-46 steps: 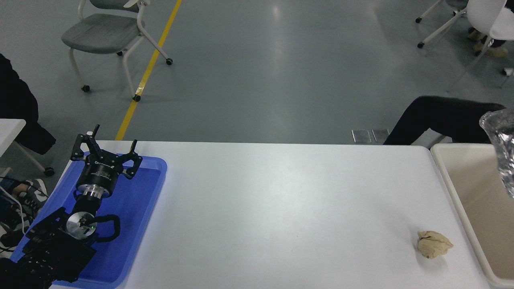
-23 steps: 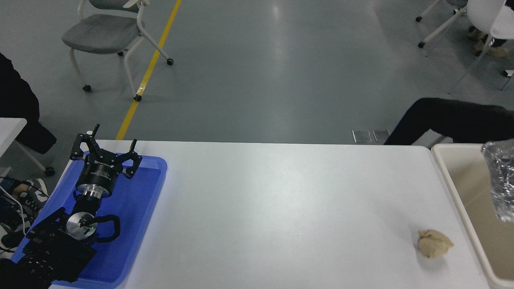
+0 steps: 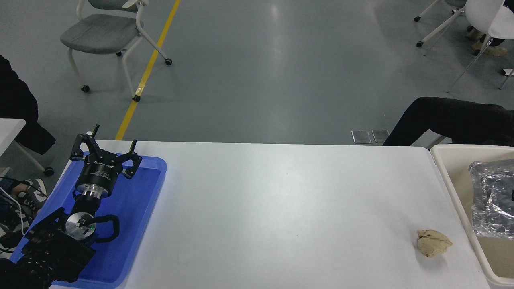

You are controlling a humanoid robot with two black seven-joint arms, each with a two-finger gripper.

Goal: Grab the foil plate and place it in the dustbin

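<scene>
The foil plate (image 3: 490,197), shiny crinkled silver, lies within the opening of the beige dustbin (image 3: 443,165) at the table's right end, partly cut off by the picture's right edge. I cannot tell whether it rests inside or is still held up. My right gripper does not show in the picture. My left gripper (image 3: 106,145) is open and empty, parked over the blue tray (image 3: 138,208) at the lower left.
A crumpled tan paper ball (image 3: 433,243) lies on the white table (image 3: 281,200) just left of the dustbin. A person's dark-clothed limb (image 3: 449,118) reaches in behind the dustbin. Chairs stand on the floor beyond the table.
The foil plate has come down from above the dustbin's far right into its opening and shifted slightly left, now showing its broad face. The left arm has not moved.
</scene>
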